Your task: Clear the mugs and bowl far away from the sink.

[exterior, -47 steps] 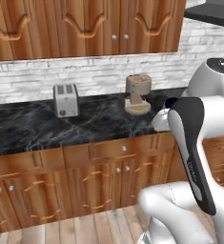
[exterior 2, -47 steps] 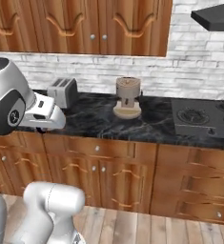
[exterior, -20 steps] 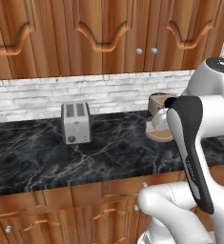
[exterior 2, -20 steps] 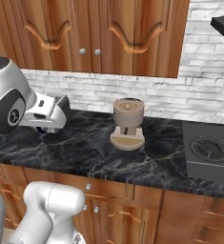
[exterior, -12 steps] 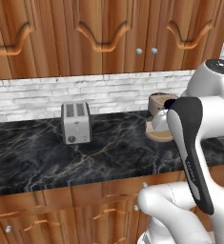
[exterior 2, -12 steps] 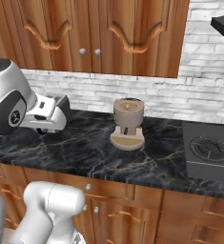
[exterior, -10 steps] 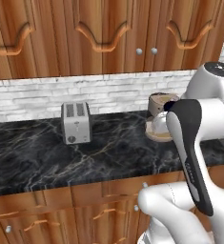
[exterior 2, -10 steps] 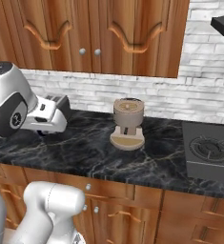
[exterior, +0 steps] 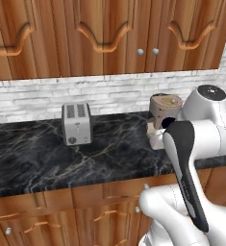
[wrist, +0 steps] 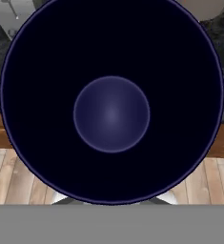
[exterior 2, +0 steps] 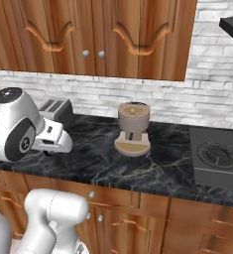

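Pretty clearly a home kitchen. Wooden cabinets (exterior: 105,38), black marble counter (exterior: 42,161), toaster (exterior: 76,123) and stove (exterior 2: 218,156).

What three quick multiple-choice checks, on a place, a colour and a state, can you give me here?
1. The toaster stands:
A on the stove
B on the counter, left of the beige grinder
C on the floor

2. The round vessel in the hand view is:
A white
B green
C dark blue

3. The upper cabinet doors are:
A shut
B ajar
C removed

Key:
1 B, both base views show it there.
2 C, its inside looks navy.
3 A, all doors sit flush.
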